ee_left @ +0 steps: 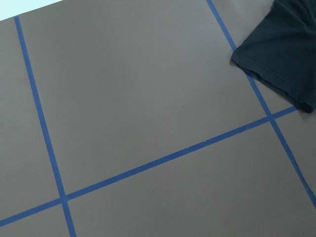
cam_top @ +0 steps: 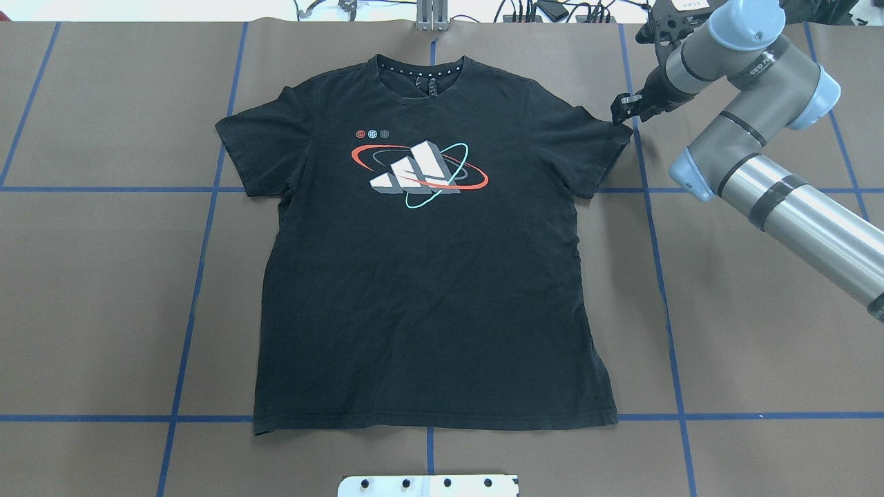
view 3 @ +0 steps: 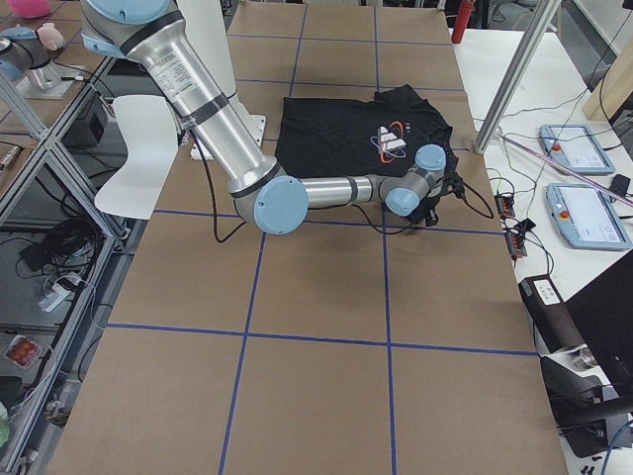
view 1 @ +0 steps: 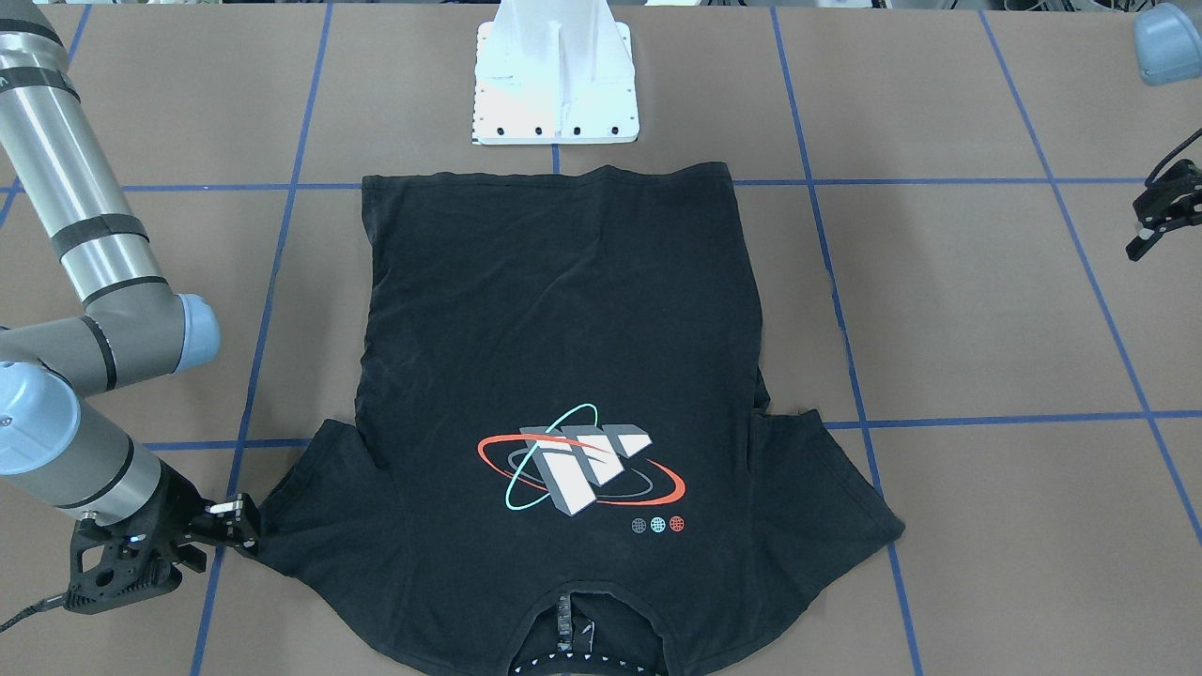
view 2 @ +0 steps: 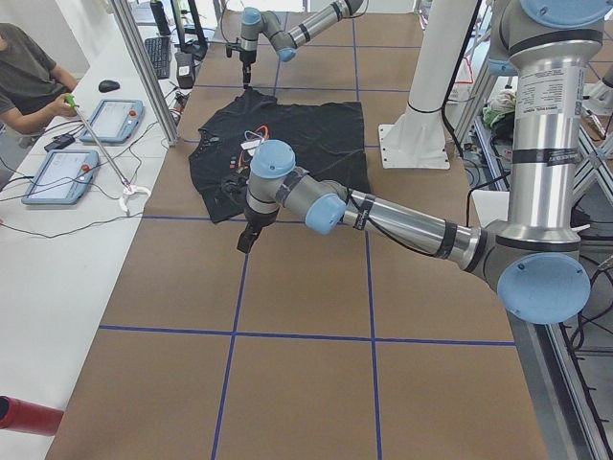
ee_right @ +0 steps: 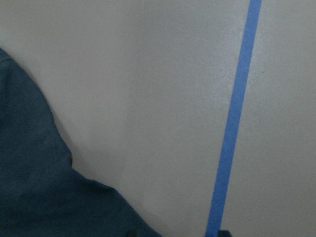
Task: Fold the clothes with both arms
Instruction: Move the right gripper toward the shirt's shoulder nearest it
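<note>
A black T-shirt (view 1: 563, 329) (cam_top: 421, 290) lies flat and spread out on the brown table, logo side up, with its neckband at the far edge from the robot base. My right gripper (cam_top: 621, 110) (view 1: 225, 540) is low at the tip of one sleeve, open, with the sleeve edge (ee_right: 34, 187) just beside its fingertips. My left gripper (view 1: 1138, 228) (view 2: 246, 240) hovers open over bare table, well away from the other sleeve (ee_left: 281, 44), and holds nothing.
The white bolted pedestal (view 1: 556, 84) (cam_top: 428, 485) stands just behind the shirt's hem. Blue tape lines (cam_top: 200, 276) grid the table. A seated person (view 2: 24, 72) and control tablets (view 2: 67, 172) (view 3: 574, 148) sit along the far side.
</note>
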Controlling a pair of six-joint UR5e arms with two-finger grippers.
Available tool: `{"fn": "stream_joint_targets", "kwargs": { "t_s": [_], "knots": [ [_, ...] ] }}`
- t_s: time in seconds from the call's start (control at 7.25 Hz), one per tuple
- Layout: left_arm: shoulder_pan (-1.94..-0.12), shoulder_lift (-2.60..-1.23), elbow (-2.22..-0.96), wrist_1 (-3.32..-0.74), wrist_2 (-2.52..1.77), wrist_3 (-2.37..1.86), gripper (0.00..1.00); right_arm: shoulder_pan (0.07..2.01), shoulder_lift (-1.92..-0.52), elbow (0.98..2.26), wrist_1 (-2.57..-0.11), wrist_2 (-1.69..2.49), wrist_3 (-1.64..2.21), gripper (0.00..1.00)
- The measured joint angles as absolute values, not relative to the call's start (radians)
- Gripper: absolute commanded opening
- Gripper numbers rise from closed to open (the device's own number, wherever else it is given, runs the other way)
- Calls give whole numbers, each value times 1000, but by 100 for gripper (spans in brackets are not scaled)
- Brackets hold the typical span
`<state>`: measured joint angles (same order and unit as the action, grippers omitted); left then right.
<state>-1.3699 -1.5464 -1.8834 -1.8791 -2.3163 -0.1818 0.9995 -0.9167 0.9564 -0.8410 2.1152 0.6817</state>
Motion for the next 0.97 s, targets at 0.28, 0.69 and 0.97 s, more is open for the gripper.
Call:
{"fn": "stream_joint_targets", "kwargs": {
  "t_s": [0.28,0.69,0.97],
  "knots": [
    [-1370,-1548,-1883,-1879,-2316,-182,100,999,-936,977,-839,2120,683,52],
    [-1370,-1548,-1883,-1880,-2316,-182,100,993,-957,1002,-839,2122,685,44],
    [-1370,-1549,-1883,-1880,-2317,-182,100,987,-958,1002,-839,2120,686,27]
  ]
}}
